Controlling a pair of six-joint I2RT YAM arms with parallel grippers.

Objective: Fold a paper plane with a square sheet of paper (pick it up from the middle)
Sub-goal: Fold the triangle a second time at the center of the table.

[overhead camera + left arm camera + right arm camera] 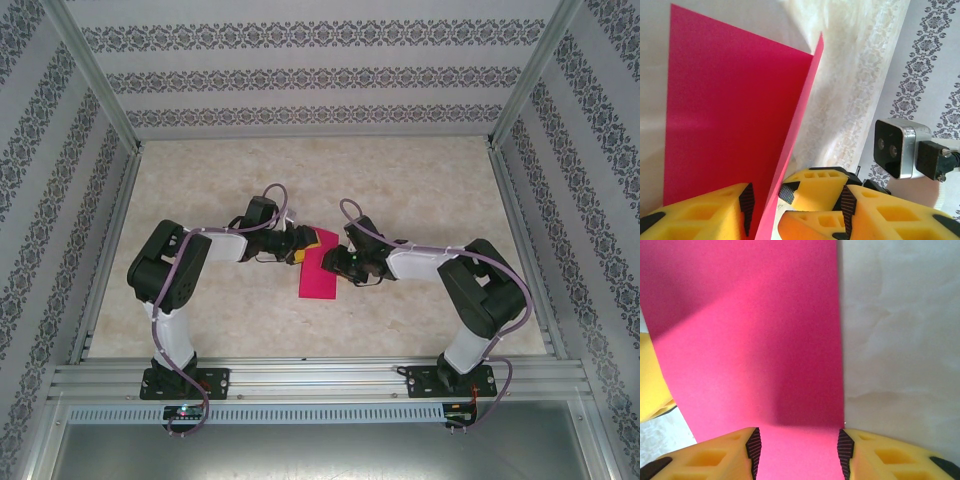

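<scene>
The square sheet of paper (318, 270) lies half-lifted on the surface (430, 190), between the parted jaws of the left gripper (302, 244) and right gripper (799, 454); unclamped, its flap may spring flat or crease crooked.

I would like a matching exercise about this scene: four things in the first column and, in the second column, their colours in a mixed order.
Column one:
1. sheet of paper
2. claw fingers
3. arm cables
4. table top

Column two:
A. purple
B. yellow
C. magenta-pink
D. pale marbled beige

Right pairs: 1-C, 2-B, 3-A, 4-D.
</scene>
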